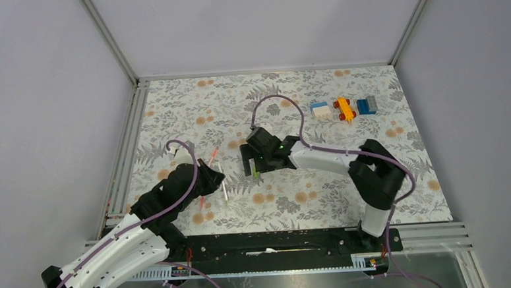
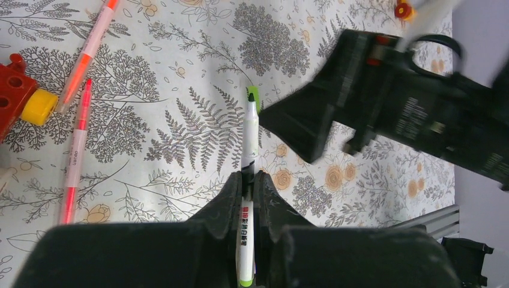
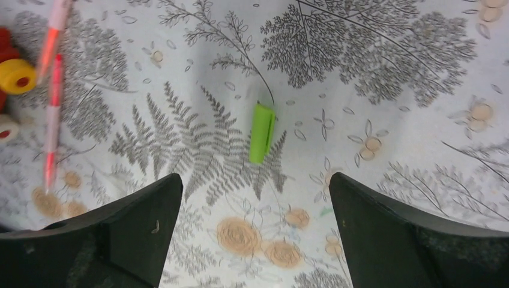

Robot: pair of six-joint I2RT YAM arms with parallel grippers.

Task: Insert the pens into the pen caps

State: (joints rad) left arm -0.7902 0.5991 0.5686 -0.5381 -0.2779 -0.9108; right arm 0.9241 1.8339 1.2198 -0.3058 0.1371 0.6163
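The left gripper (image 2: 248, 177) is clenched on the thin white pen with a green end (image 2: 249, 135). It grasps the pen near the middle of the barrel, and the black tip points away from the wrist. The short bright green plastic cap (image 3: 262, 133) lies flat on the grey floral tablecloth (image 3: 372, 66). It is directly under the right gripper (image 3: 255, 180), whose jaws are spread wide and released, one on each side of the cap and not touching it. In the left wrist view the pen tip lines up with the cap, but the top view shows them apart. Two thin pink pens (image 2: 75, 153) lie on the cloth to the left, beside a chunky red and yellow toy block (image 2: 23, 99).
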